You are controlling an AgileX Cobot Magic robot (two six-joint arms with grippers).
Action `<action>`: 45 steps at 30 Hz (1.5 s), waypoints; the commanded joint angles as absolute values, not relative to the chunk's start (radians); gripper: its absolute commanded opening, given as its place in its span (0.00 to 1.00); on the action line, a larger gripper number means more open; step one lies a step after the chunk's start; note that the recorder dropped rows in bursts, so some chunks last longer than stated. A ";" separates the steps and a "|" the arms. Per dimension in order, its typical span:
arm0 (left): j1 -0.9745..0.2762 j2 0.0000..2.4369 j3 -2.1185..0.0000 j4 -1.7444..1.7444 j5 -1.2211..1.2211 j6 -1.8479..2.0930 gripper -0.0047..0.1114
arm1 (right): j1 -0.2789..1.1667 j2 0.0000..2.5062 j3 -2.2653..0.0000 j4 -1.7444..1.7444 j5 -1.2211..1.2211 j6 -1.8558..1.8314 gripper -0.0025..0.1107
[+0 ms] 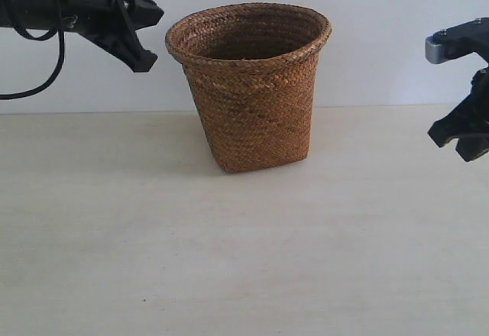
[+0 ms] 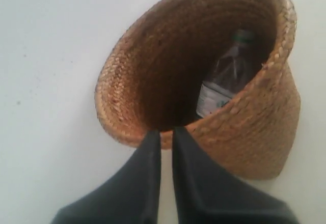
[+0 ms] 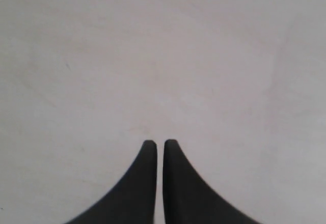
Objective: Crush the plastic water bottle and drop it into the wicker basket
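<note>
Inside the wicker basket (image 1: 252, 114), standing on the worktop (image 1: 229, 275), the plastic water bottle (image 2: 226, 79) leans cap-up against the woven wall; whether it is crushed I cannot tell. The left claw (image 2: 165, 135) hangs near the rim, tips together on nothing, and the right claw (image 3: 156, 145), well apart, is likewise closed and empty. The bottle looks light, thin-walled and slick: it should yield at the labelled middle, the place to grip, and resist at the neck.
</note>
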State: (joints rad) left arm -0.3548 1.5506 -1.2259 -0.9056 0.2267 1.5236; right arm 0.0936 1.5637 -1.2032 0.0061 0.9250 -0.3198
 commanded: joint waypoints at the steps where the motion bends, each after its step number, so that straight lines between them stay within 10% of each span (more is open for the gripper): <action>1: -0.311 1.543 -1.197 -0.752 0.174 1.456 0.08 | 0.090 1.557 -1.199 -0.092 0.984 -0.261 0.02; 29: -0.213 1.524 -1.197 0.038 1.006 0.465 0.08 | 0.088 1.525 -1.199 -0.116 1.030 -0.229 0.02; 45: -0.194 1.119 -0.933 0.041 0.746 0.250 0.08 | 0.090 1.174 -1.064 -0.039 0.856 -0.172 0.02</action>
